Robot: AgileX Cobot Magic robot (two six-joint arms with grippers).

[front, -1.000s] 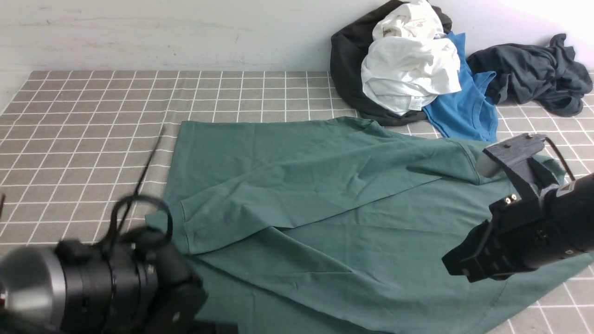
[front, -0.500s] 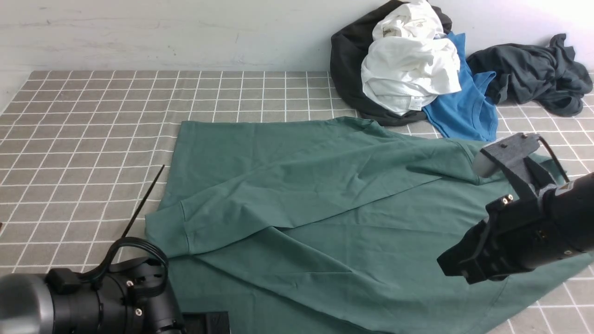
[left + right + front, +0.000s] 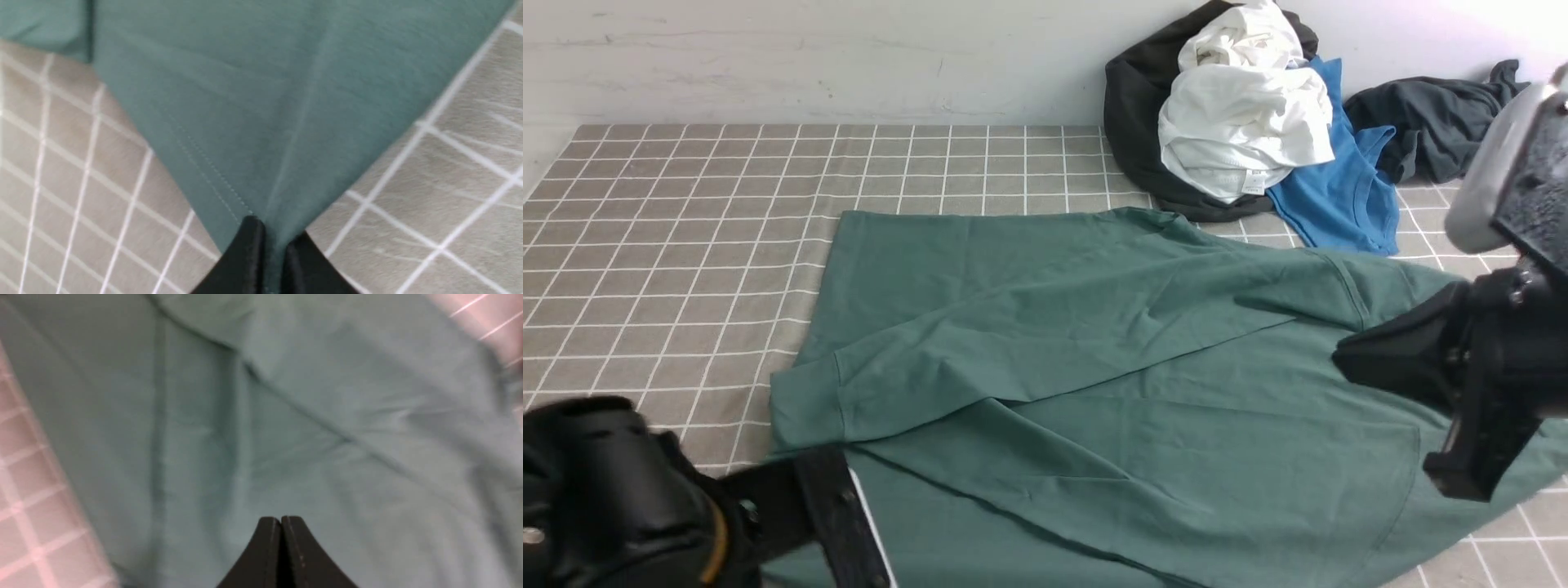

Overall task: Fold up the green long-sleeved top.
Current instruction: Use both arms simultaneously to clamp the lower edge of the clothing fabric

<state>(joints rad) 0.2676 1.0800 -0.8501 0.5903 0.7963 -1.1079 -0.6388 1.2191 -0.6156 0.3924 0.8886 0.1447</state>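
The green long-sleeved top [image 3: 1094, 351] lies spread over the checked cloth, with one sleeve folded across its body toward the left. At the near left edge my left gripper [image 3: 274, 232] is shut on a hem corner of the top [image 3: 261, 102], and the fabric runs taut out of the jaws. Only the dark bulk of the left arm [image 3: 621, 506] appears in the front view. My right gripper [image 3: 281, 519] is shut with nothing between its fingers and hangs above the top [image 3: 261, 416]. It shows raised at the right [image 3: 1347, 359].
A heap of clothes sits at the back right against the wall: a black garment [image 3: 1131, 106], a white one [image 3: 1241, 122], a bright blue T-shirt [image 3: 1339, 188] and a dark grey garment [image 3: 1429, 122]. Checked cloth [image 3: 686, 229] lies bare on the left.
My left gripper has shut on the top's hem corner and the arm has risen higher in the front view. The right arm has risen and swung right. The sleeve cuff slid slightly left.
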